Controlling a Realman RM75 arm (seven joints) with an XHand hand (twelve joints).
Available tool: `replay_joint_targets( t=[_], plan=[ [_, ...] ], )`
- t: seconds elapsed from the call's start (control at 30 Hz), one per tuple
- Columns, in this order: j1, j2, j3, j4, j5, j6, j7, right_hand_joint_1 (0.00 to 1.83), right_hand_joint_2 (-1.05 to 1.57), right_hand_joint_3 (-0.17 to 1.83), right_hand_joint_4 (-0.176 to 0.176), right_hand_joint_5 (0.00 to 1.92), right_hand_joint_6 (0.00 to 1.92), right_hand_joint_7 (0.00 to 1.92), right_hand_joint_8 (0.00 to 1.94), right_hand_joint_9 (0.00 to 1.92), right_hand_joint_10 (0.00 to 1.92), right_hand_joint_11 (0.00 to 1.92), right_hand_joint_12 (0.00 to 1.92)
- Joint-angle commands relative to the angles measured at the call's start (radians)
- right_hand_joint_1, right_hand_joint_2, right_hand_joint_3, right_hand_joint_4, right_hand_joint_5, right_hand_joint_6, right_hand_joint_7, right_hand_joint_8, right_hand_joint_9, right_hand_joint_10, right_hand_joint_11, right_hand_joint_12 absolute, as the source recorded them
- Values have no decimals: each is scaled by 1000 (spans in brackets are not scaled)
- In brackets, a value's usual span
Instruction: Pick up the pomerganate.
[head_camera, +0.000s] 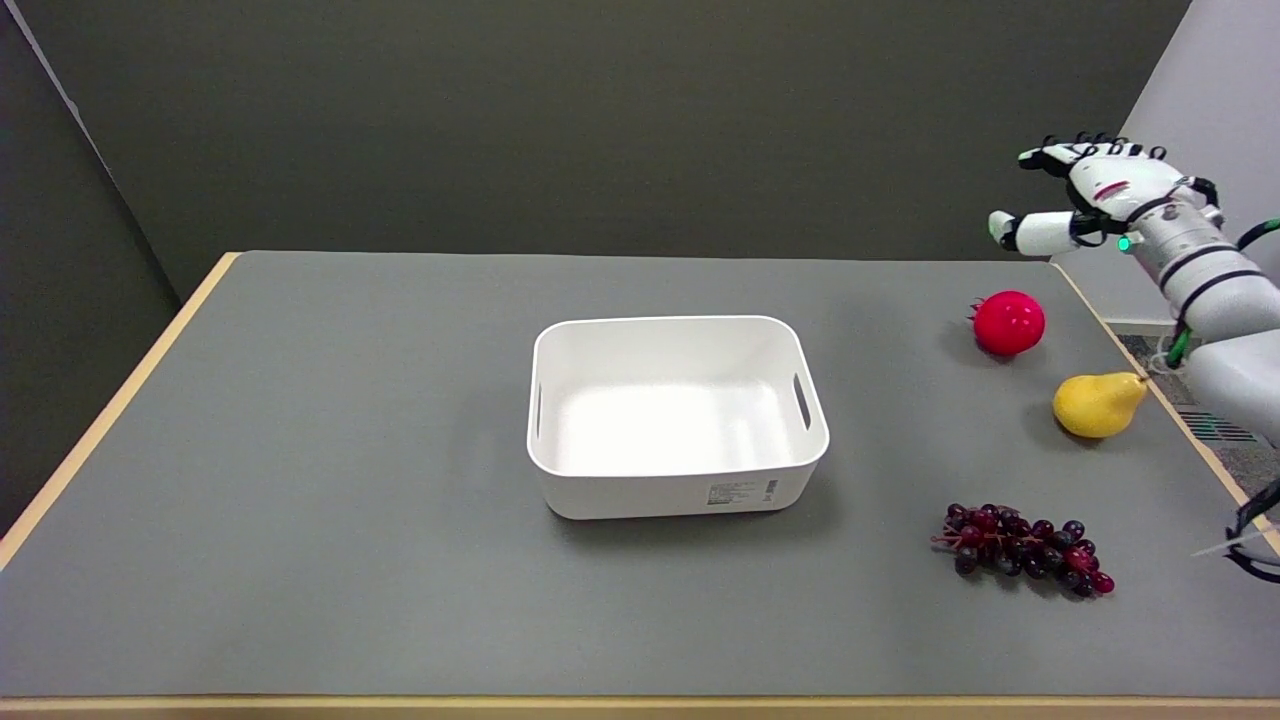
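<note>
Grapes (1025, 550) nearest, pear (1097, 403) beside pomegranate (1008, 322), right hand (1085, 195) released above

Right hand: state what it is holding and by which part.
Nothing. The right hand is in the air with its fingers apart, above and behind the pomegranate, which lies on the table.

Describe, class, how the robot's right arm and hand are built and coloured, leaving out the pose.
The right arm is made of rounded white segments separated by dark rings, with black and green cables running along it. A small green light glows near the wrist. The right hand is white with black parts; its fingers are white with dark joints and pale tips.
</note>
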Motion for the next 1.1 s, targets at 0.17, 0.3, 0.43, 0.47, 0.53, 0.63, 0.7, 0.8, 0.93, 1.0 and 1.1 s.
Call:
replay_joint_targets(
  t=[0.17, 0.3, 0.43, 0.47, 0.53, 0.63, 0.7, 0.8, 0.93, 1.0, 1.1],
  plan=[
    [-280, 93, 202, 260, 4, -223, -47, 149, 594, 909, 111, 182, 410, 178, 264, 105, 502, 53, 1127],
    [-282, 97, 159, 232, -7, -232, -50, 142, 592, 909, 110, 182, 409, 178, 264, 104, 500, 53, 1128],
    [-282, 97, 136, 208, 2, -264, -46, 139, 589, 911, 109, 179, 407, 172, 262, 99, 495, 51, 1124],
    [-283, 97, 129, 201, 4, -268, -43, 139, 588, 911, 109, 178, 406, 168, 261, 97, 493, 49, 1123],
    [-284, 97, 115, 197, 4, -272, -43, 137, 587, 912, 109, 178, 405, 164, 259, 95, 491, 48, 1121],
    [-292, 97, 94, 197, 6, -273, -43, 133, 583, 911, 110, 176, 403, 160, 258, 93, 489, 48, 1121],
    [-293, 97, 80, 197, 6, -273, -43, 131, 581, 911, 110, 176, 403, 159, 257, 92, 488, 48, 1121],
    [-293, 97, 58, 196, 6, -269, -41, 127, 577, 911, 110, 175, 402, 159, 257, 92, 487, 48, 1121],
    [-293, 97, 38, 194, 22, -263, -40, 127, 577, 910, 110, 174, 399, 157, 256, 91, 486, 48, 1120],
    [-291, 97, 32, 191, 49, -262, -40, 127, 577, 910, 110, 173, 399, 156, 256, 91, 485, 49, 1120],
    [-291, 97, 25, 190, 67, -262, -40, 128, 575, 910, 110, 173, 398, 154, 256, 90, 484, 50, 1120]
  ],
)
